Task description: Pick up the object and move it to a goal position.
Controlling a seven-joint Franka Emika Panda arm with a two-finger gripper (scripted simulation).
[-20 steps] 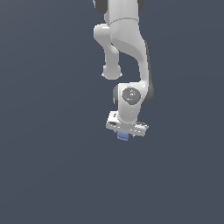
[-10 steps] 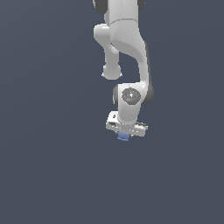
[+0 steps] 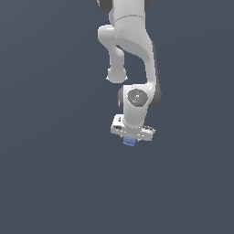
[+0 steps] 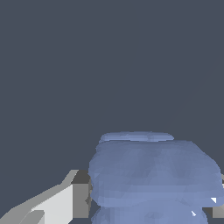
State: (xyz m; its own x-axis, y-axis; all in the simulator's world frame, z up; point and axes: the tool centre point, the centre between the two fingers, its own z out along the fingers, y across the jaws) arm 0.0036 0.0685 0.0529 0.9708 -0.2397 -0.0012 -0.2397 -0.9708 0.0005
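The small matte blue block [image 3: 129, 141] shows just under the white hand of the arm in the exterior view, mostly hidden by the hand. My gripper [image 3: 130, 140] points down and is shut on the block. In the wrist view the blue block [image 4: 153, 175] fills the space between the fingers; one grey-and-white finger [image 4: 74, 197] presses against its side, and only a sliver of the other finger [image 4: 217, 211] shows at the frame's edge. I cannot tell from the frames whether the block rests on the surface or hangs above it.
The white arm [image 3: 132, 50] reaches down from the top of the exterior view. Around it is a plain dark grey-blue ground [image 3: 45, 173] with no other objects in view.
The wrist has turned slightly about its axis over the last second. The hand and the block have stayed at nearly the same spot.
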